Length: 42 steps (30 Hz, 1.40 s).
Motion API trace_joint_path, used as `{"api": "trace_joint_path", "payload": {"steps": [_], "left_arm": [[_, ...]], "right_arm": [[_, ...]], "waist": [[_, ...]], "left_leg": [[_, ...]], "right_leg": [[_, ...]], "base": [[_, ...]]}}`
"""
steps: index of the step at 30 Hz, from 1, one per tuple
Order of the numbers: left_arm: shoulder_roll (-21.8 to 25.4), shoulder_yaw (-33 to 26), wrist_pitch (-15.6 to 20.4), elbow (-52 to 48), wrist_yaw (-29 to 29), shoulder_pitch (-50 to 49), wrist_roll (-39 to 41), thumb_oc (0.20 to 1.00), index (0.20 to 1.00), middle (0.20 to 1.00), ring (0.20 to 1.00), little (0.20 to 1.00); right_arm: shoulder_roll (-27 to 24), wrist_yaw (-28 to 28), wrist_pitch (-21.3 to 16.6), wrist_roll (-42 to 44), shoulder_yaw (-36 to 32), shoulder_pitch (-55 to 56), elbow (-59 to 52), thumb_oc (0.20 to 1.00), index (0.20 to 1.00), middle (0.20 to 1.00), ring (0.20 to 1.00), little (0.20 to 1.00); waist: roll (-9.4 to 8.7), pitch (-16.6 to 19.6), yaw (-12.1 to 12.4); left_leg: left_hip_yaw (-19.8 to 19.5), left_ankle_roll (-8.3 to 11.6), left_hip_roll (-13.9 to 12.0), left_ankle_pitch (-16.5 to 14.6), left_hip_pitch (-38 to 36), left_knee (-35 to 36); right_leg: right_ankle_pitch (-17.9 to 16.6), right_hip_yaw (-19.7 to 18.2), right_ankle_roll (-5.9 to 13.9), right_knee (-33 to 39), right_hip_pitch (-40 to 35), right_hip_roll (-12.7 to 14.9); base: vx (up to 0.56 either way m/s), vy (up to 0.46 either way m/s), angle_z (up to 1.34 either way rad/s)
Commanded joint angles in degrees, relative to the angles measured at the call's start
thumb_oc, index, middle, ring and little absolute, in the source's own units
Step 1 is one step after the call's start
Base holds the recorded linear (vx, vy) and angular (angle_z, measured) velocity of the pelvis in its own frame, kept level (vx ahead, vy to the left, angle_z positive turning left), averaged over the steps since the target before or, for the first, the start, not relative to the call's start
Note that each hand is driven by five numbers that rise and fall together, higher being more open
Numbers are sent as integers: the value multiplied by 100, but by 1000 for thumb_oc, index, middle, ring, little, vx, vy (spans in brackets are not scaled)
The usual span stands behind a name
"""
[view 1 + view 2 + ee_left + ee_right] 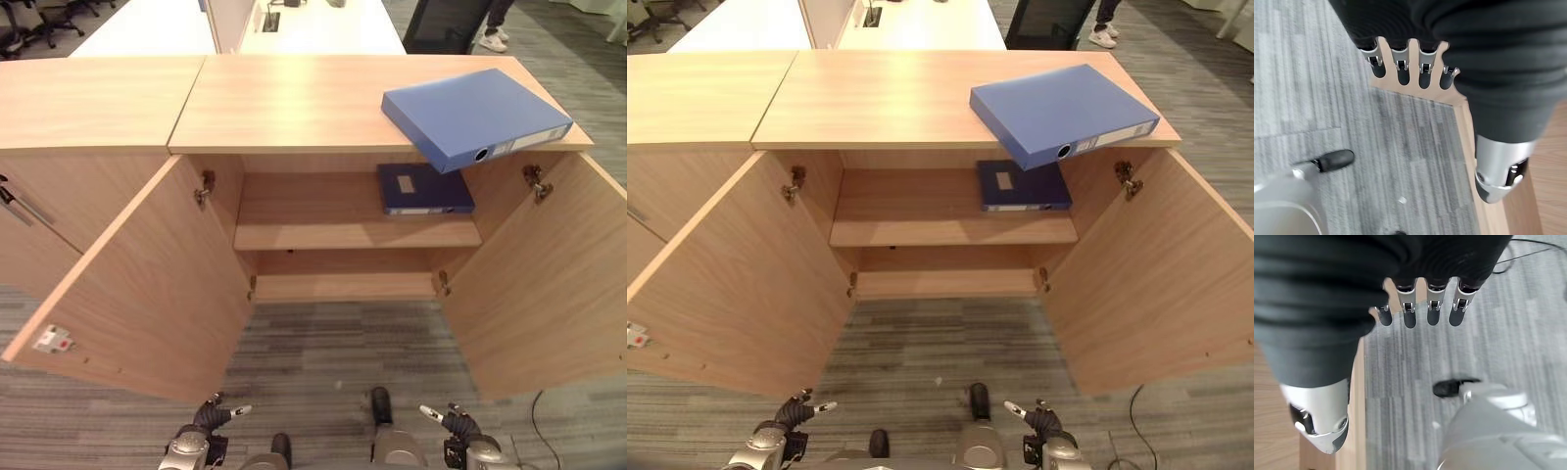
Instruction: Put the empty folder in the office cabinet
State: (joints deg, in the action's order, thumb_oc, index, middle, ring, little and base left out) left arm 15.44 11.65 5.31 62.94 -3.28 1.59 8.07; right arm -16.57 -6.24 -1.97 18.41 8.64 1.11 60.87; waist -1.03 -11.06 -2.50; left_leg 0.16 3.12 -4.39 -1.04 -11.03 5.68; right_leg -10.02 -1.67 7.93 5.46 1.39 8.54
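We stand before the open office cabinet (353,235), its two doors swung wide, with nothing yet moved: the blue folder (475,116) lies on the cabinet top, one corner jutting past the front edge, above a darker folder (423,188) already on the upper shelf. Our left hand (201,431) and right hand (460,431) hang low, fingers straight and empty. Grasping and shelving are, we judge, all still ahead.

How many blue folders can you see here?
2. One blue folder lies on the cabinet top, at its right end, a corner jutting past the front edge. A darker one lies flat on the upper shelf inside, right side. The lower compartment's depths are hidden.
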Motion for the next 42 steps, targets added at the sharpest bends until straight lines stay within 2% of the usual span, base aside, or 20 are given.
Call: {"api": "trace_joint_path", "payload": {"steps": [1,3,6,7,9,12,13,14,15,16,17,19,20,22,23,24,28,31,32,42], "left_arm": [[254,-52,182,-8,-91,174,-152,1000,1000,1000,1000,1000],[235,-62,180,5,-103,168,-133,1000,1000,1000,1000,1000],[175,-30,192,-25,-88,145,-50,1000,1000,1000,1000,1000],[175,-30,192,-25,-88,145,-50,1000,1000,1000,1000,1000],[146,15,185,-69,-71,167,-20,1000,1000,1000,1000,1000],[138,13,179,-94,-59,163,1,1000,1000,1000,1000,1000],[123,23,164,-146,-44,173,43,1000,1000,1000,1000,1000],[123,23,162,-148,-44,173,44,1000,1000,1000,1000,1000],[98,47,143,-183,-39,217,91,1000,1000,1000,1000,1000],[99,47,142,-183,-39,219,91,1000,1000,1000,1000,1000],[91,63,130,-221,-33,231,109,1000,1000,1000,1000,1000],[77,69,119,-237,-22,224,106,1000,1000,1000,1000,1000],[73,75,113,-235,-15,227,102,1000,1000,1000,1000,1000],[61,105,97,-205,-1,229,69,1000,1000,1000,1000,1000],[62,107,97,-205,-1,228,69,1000,1000,1000,1000,1000],[67,140,91,-181,17,214,25,1000,1000,1000,1000,1000],[72,145,98,-111,35,152,-89,1000,1000,1000,1000,1000],[94,156,95,-90,39,128,-143,1000,1000,1000,1000,1000],[134,174,104,-112,50,89,-222,1000,1000,1000,1000,1000],[155,136,70,-26,59,12,-327,1000,1000,1000,1000,1000]], "right_arm": [[-82,71,-153,-208,70,-170,-210,1000,1000,1000,1000,1000],[-94,90,-151,-219,97,-174,-221,1000,1000,1000,1000,1000],[-183,126,-163,-245,175,-187,-284,1000,1000,1000,1000,1000],[-184,126,-163,-245,175,-187,-284,1000,1000,1000,1000,1000],[-294,141,-173,-240,200,-216,-311,1000,1000,1000,1000,1000],[-315,154,-172,-226,200,-209,-311,1000,1000,1000,1000,1000],[-380,154,-170,-209,175,-192,-322,1000,1000,1000,1000,1000],[-381,154,-170,-209,174,-192,-323,1000,1000,1000,1000,1000],[-443,132,-158,-206,129,-182,-280,1000,1000,1000,1000,1000],[-443,132,-159,-206,128,-183,-279,1000,1000,1000,1000,1000],[-507,129,-145,-197,112,-202,-247,1000,1000,1000,1000,1000],[-544,129,-120,-190,95,-201,-214,1000,1000,1000,1000,1000],[-561,131,-100,-189,87,-205,-158,1000,1000,1000,1000,1000],[-573,108,-76,-195,68,-226,-85,1000,1000,1000,1000,1000],[-572,108,-77,-195,67,-226,-83,1000,1000,1000,1000,1000],[-582,104,-80,-214,75,-282,-56,1000,1000,1000,1000,1000],[-523,117,-105,-225,71,-309,-86,1000,1000,1000,1000,1000],[-468,115,-95,-241,68,-289,-116,1000,1000,1000,1000,1000],[-395,143,-106,-289,135,-263,-255,1000,1000,1000,1000,1000],[-211,155,-67,-351,162,-264,-196,1000,1000,1000,1000,1000]], "waist": [[-175,-76,82],[-142,-52,79],[-26,-21,65],[-26,-22,64],[27,-45,66],[38,-63,58],[50,-113,55],[50,-113,47],[13,-230,51],[11,-229,44],[-80,-303,30],[-131,-317,16],[-136,-318,29],[-160,-295,98],[-164,-299,101],[-90,-253,142],[11,-130,131],[22,-79,122],[36,-33,128],[54,46,120]], "left_leg": [[-64,104,33,-423,-63,-138],[-105,150,-54,-401,-58,-139],[-250,299,-316,-304,23,-221],[-251,300,-316,-304,23,-220],[-331,467,-530,-217,205,-552],[-362,499,-557,-174,272,-724],[-445,550,-572,19,438,-1136],[-456,551,-571,13,450,-1152],[-550,562,-449,324,750,-1674],[-559,561,-445,318,765,-1691],[-487,506,-353,401,1010,-2251],[-289,452,-334,368,1130,-2461],[-214,444,-299,331,1228,-2437],[-216,399,-41,73,1435,-2163],[-211,393,-36,57,1428,-2174],[-240,362,102,-94,1364,-1658],[-162,282,75,-105,1026,-1051],[-95,244,74,-101,868,-887],[-28,157,88,-142,662,-683],[221,-50,231,-231,367,-310]], "right_leg": [[593,80,237,-744,219,235],[644,118,199,-770,195,179],[852,300,19,-813,69,-8],[852,301,19,-813,68,-9],[1028,454,-147,-730,-118,-178],[1075,493,-191,-716,-187,-218],[1175,521,-281,-731,-294,-289],[1177,530,-282,-733,-294,-288],[1244,555,-388,-781,-380,-289],[1247,562,-387,-785,-377,-286],[1282,554,-478,-838,-419,-252],[1316,558,-521,-834,-485,-207],[1331,561,-525,-815,-526,-190],[1333,528,-494,-748,-591,-160],[1343,525,-489,-748,-601,-153],[1376,495,-430,-761,-588,-218],[1433,442,-381,-824,-610,-265],[1435,442,-341,-866,-646,-210],[1403,376,-259,-879,-680,-113],[1229,197,32,-916,-515,91]], "base": [[82,-227,18],[70,-225,33],[49,-227,17],[41,-225,35],[47,-288,34],[28,-142,15],[18,-120,0],[12,-200,-1],[-10,-80,8],[-10,-172,21],[2,-117,39],[41,-101,8],[101,-45,-52],[109,-15,44],[134,35,102],[96,37,32],[144,102,-32],[115,109,-12],[96,158,-15],[28,116,-19]]}}
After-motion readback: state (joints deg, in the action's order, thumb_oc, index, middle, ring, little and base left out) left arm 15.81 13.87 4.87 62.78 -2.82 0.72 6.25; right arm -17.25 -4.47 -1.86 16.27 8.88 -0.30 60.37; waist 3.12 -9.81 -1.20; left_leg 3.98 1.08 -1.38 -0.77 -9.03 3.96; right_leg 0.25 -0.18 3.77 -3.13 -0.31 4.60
